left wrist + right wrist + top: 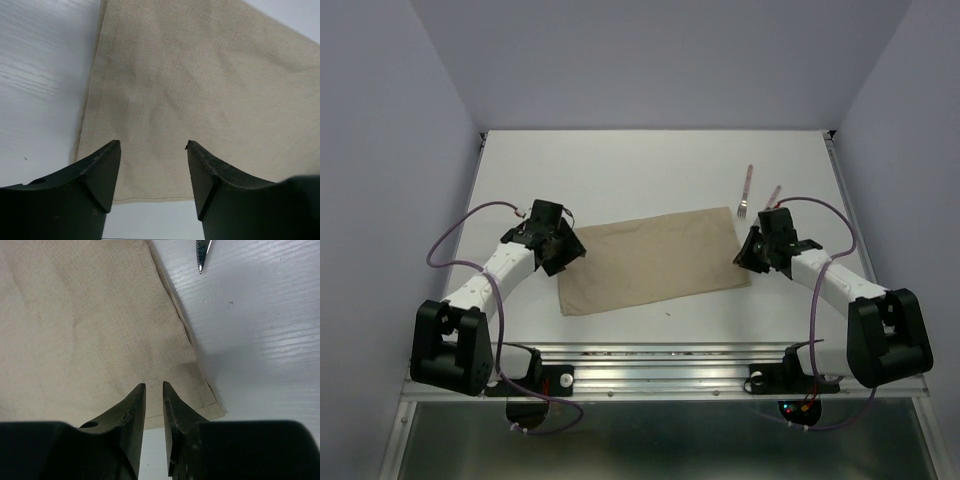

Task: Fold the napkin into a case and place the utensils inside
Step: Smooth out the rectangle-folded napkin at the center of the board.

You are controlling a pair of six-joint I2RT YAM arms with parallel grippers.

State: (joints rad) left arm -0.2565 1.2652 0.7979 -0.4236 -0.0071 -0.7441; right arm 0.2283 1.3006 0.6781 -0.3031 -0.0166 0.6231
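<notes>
The tan napkin (650,260) lies flat on the white table (620,170) as a long folded rectangle. It also shows in the left wrist view (190,75) and the right wrist view (85,315). My left gripper (563,252) is open and empty, low over the napkin's left end (152,145). My right gripper (748,256) hovers over the napkin's near right corner, jaws a narrow gap apart with nothing between them (154,385). The fork (746,190) and the knife (775,193), both with pinkish-red handles, lie beyond the right gripper. The knife's serrated tip (201,252) shows beside the napkin's edge.
Grey walls enclose the table on the left, right and back. A metal rail (660,355) runs along the near edge between the arm bases. Purple cables loop beside both arms.
</notes>
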